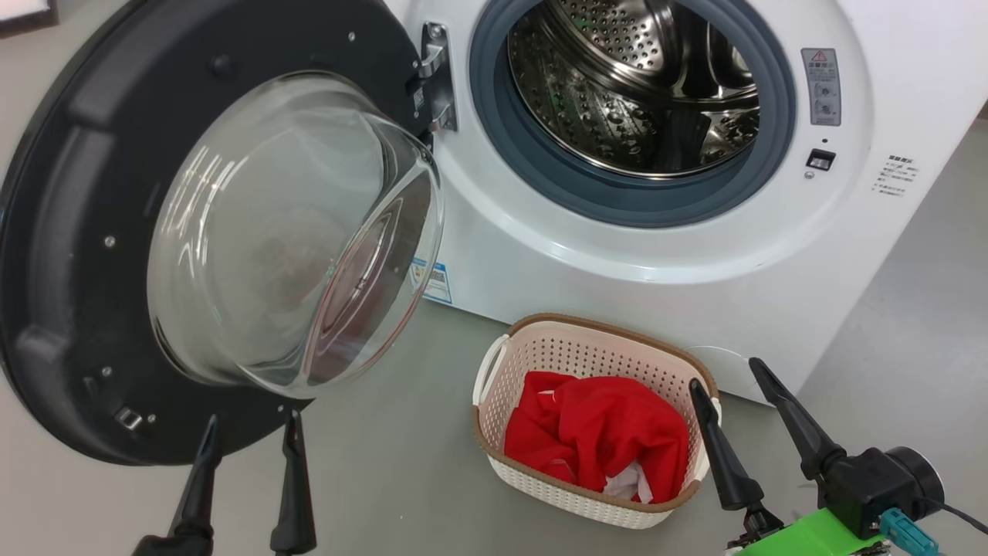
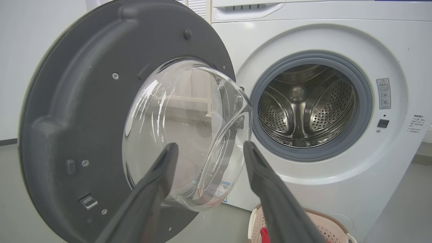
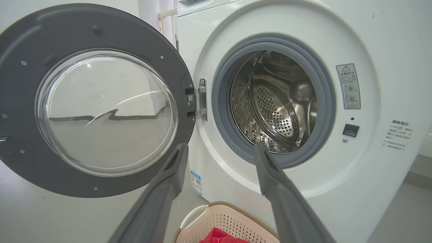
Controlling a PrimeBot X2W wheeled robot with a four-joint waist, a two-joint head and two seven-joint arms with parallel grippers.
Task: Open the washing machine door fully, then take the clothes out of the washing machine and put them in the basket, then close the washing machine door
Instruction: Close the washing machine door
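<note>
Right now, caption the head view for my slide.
Washing machine door open, steel drum empty, red clothes in the basket; left gripper and right gripper open, holding nothing.

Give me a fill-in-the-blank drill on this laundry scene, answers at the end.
The washing machine door stands ____. The drum of the washing machine is ____. The clothes in the basket are mostly ____. The left claw and right claw each hold ____.
Missing words: open; empty; red; nothing.

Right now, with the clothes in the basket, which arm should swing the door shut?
Left. The left gripper hangs open near the washing machine door's lower rim; the right gripper is by the basket.
</note>
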